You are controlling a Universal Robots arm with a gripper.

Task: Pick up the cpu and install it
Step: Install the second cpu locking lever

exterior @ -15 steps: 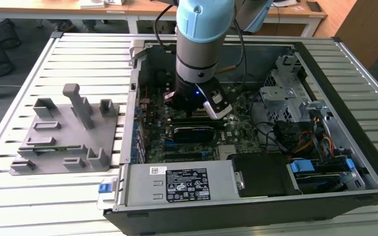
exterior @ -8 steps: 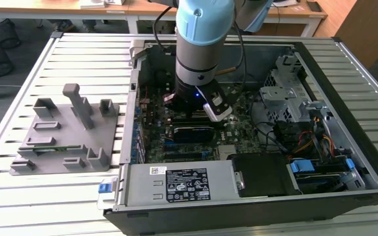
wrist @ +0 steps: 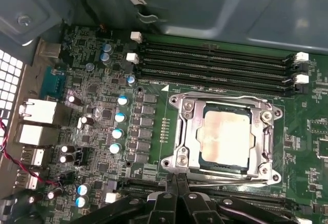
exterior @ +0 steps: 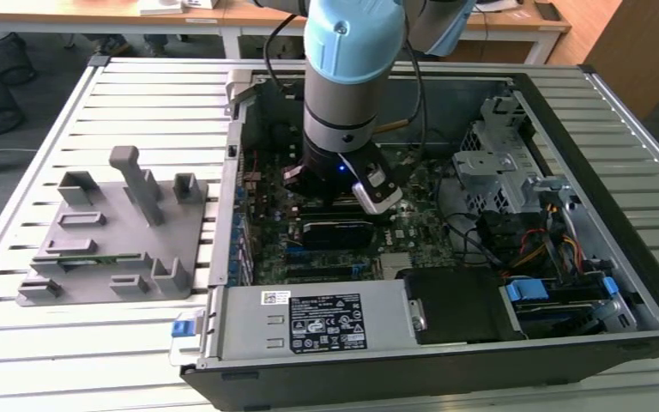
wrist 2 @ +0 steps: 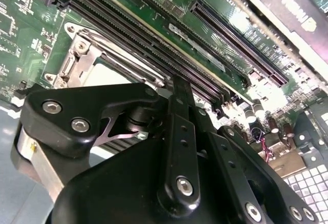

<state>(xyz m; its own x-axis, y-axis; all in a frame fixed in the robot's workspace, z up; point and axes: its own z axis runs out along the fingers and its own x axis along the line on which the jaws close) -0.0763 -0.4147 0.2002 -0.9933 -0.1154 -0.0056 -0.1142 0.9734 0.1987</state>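
One cpu point(wrist: 225, 138) already sits in its socket frame point(wrist: 187, 131), centre-right of my first wrist view; my hand point(wrist: 174, 193) hovers beside it, fingers together, holding nothing.

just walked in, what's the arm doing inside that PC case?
The arm has its claw down inside the open computer case, right over the motherboard. In the first wrist view the cpu already lies in the socket frame, silvery top up, beside the empty memory slots. The claw sits at the frame's edge with nothing visibly held. The grey parts fixture stands outside the case, on the exterior view's left.
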